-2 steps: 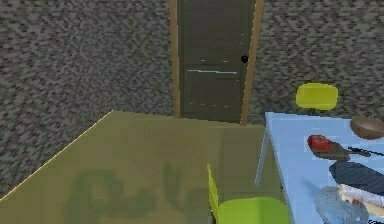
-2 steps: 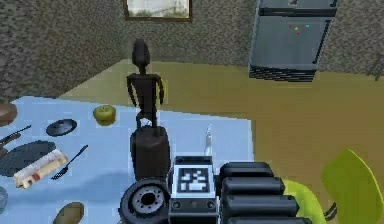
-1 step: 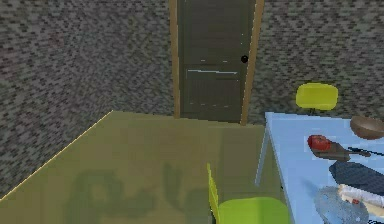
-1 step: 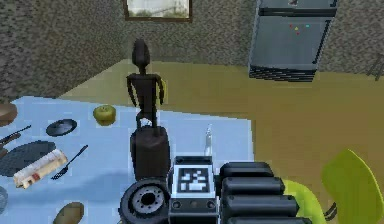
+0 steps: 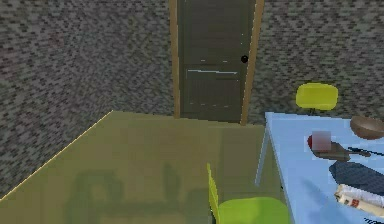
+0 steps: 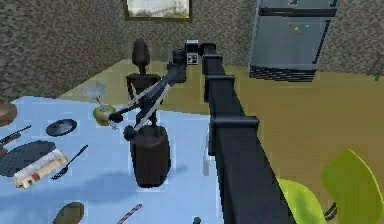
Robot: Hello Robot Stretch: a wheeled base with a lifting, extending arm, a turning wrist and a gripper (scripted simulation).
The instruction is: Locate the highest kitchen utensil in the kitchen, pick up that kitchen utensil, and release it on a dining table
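The dining table [image 6: 100, 190] is light blue, and its corner also reaches into the forward view's right [image 5: 300, 160]. My arm [image 6: 235, 130] stretches out over this table. The gripper [image 6: 120, 119] points down and left, its thin fingers [image 6: 140, 103] ending just above the tabletop. A small yellow-green round thing [image 6: 101, 113] lies right at the fingertips on the table, so I cannot tell whether the gripper holds anything. Thin dark utensils [image 6: 70, 160] lie on the table to the left.
A tall dark brown statue [image 6: 148, 150] stands on the table beside the fingers. A dark plate [image 6: 61, 127], a pan [image 6: 28, 155] and a paper roll [image 6: 40, 168] lie nearby. Yellow-green chairs [image 6: 345, 190] [image 5: 245, 208] [image 5: 316, 96] flank the table. A grey fridge [image 6: 290, 40] stands beyond; a door [image 5: 212, 60] lies ahead.
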